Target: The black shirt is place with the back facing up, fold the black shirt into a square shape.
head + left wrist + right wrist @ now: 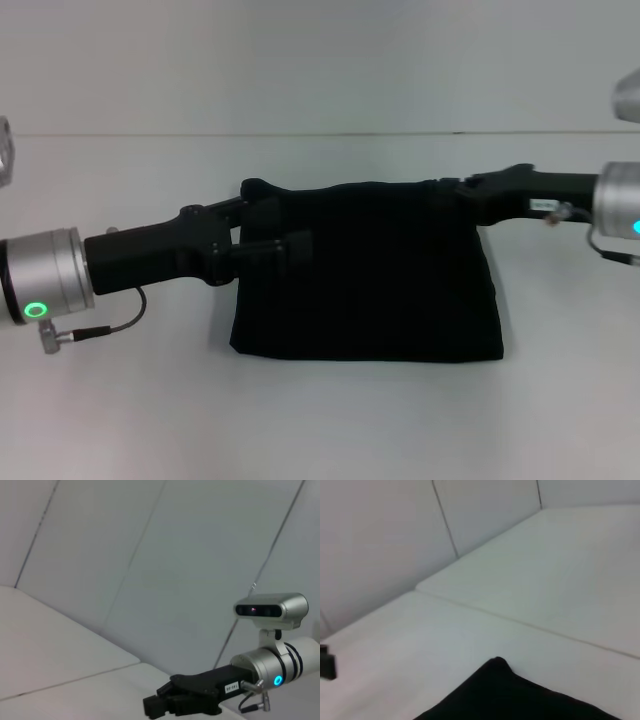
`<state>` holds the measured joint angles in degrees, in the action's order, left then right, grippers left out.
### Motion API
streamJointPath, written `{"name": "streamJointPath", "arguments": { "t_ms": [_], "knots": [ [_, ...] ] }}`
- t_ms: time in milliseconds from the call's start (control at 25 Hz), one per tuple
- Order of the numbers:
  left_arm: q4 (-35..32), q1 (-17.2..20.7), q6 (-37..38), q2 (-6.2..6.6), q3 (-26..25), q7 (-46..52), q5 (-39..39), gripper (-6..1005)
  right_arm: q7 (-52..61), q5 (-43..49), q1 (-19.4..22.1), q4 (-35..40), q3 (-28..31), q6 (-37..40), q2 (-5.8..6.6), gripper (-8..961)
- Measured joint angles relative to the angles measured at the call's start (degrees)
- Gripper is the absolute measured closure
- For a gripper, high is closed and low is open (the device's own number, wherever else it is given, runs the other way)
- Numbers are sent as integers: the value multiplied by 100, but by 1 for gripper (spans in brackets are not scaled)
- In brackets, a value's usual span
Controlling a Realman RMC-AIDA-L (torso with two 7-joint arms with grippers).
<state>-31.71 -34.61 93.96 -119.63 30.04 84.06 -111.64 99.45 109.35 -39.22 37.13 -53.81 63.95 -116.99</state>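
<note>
The black shirt lies in the middle of the white table, folded into a compact, roughly rectangular block. My left gripper reaches in from the left over the shirt's far left part. It is open, one finger above the other. My right gripper comes in from the right and meets the shirt's far right corner. The left wrist view shows the right gripper from the far side. In the right wrist view a corner of the shirt lies on the table.
The white table spreads around the shirt on every side. A pale panelled wall stands behind it. The right arm's wrist camera shows in the left wrist view.
</note>
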Motion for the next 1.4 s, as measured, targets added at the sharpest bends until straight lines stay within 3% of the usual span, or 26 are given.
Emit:
{"name": "streamJointPath", "arguments": {
  "t_ms": [160, 360, 520, 920, 1400],
  "knots": [
    [-199, -75, 218, 67, -1, 35, -85, 121, -282, -2, 402, 372, 537, 871, 32, 897],
    [-274, -137, 363, 104, -25, 41, -66, 120, -594, -5, 765, 549, 1476, 1886, 137, 771],
    [-279, -168, 448, 124, -2, 76, -91, 119, -780, 3, 965, 531, 1786, 2442, 273, 671],
    [-283, -182, 529, 152, -7, 182, -100, 117, -862, 13, 1210, 533, 1968, 3124, 418, 199],
    [-344, -208, 553, 151, 12, 223, -260, 116, -875, 139, 1233, 523, 1934, 3117, 408, 168]
  ]
}}
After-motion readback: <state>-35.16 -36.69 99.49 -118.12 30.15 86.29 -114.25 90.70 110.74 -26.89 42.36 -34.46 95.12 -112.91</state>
